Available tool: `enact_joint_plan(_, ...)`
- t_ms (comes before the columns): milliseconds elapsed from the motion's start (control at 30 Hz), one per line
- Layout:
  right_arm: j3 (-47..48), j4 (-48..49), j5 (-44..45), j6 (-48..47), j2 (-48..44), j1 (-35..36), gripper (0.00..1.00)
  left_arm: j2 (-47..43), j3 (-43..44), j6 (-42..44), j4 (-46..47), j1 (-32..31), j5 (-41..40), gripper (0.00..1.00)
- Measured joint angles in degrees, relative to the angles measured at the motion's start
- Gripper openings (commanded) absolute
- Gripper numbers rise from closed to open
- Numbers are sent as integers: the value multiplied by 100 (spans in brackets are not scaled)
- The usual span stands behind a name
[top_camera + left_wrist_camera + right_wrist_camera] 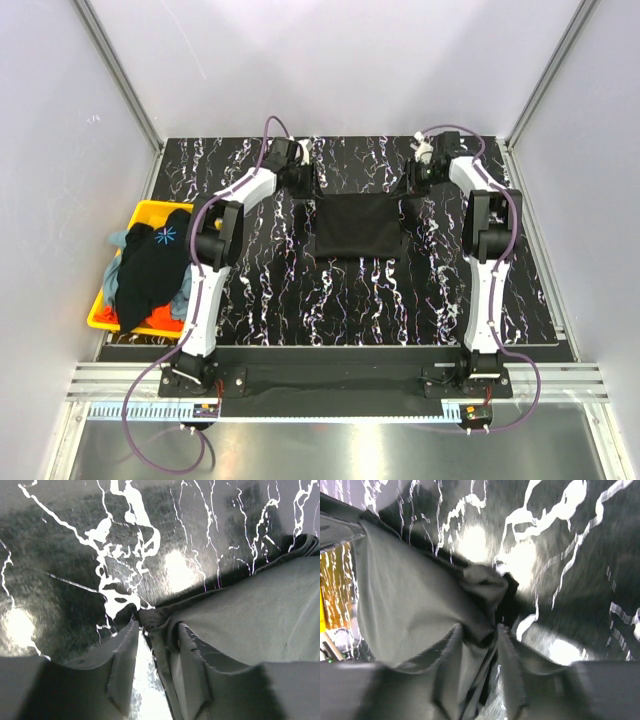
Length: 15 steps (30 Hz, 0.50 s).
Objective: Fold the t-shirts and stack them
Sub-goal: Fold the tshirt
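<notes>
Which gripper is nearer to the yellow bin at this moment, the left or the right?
Left. The left gripper is at the black shirt's far left corner, toward the bin; the right gripper is at its far right corner, farther away.

You see one t-shirt (355, 228) lying flat at the middle of the table (300, 300), the left gripper (157, 660) at its far left corner and the right gripper (480, 662) at its far right corner. At the table's left edge, a bin (140, 212) holds the other t-shirts (150, 265) in a heap, one draped over the rest.
</notes>
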Motion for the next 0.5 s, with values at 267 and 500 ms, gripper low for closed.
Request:
enact_joint_plan(267, 957, 39, -284, 208, 710, -7, 0, 315, 289, -197, 26, 101, 275, 0)
enact_joint_plan(500, 1488, -72, -334, 737, 1248, -37, 0, 417, 343, -520, 116, 212, 492, 0)
